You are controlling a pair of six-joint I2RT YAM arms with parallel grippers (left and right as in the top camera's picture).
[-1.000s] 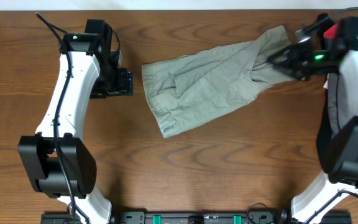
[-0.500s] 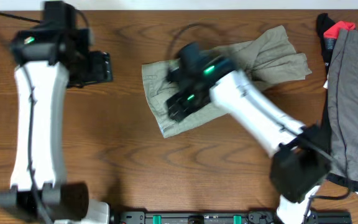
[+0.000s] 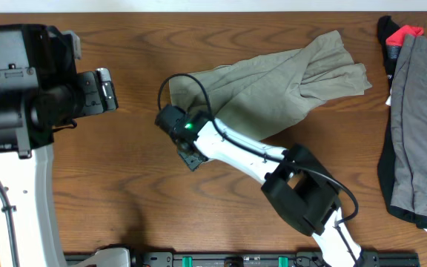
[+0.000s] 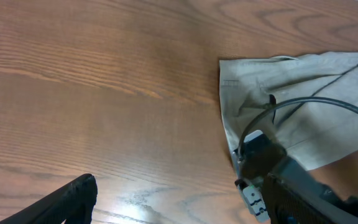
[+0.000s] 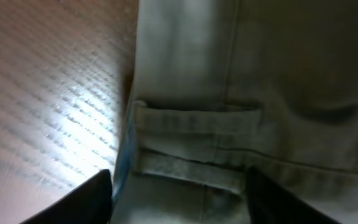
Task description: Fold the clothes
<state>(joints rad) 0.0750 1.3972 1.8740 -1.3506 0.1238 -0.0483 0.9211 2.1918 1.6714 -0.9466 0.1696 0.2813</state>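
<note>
The shorts (image 3: 273, 89) lie flat on the surface (image 3: 124, 193) at upper centre. Their long axis runs from the waistband at centre left to the leg hems at upper right. The right pincer (image 3: 187, 152) sits over the waistband's lower end, its fingers (image 5: 95, 199) spread apart with the belt loop between them. We cannot tell whether they touch the cloth. The left pincer (image 3: 104, 89) stands well apart at upper left, though it is nearer the upper waistband corner. It is open. The right arm hides the shorts' lower edge.
</note>
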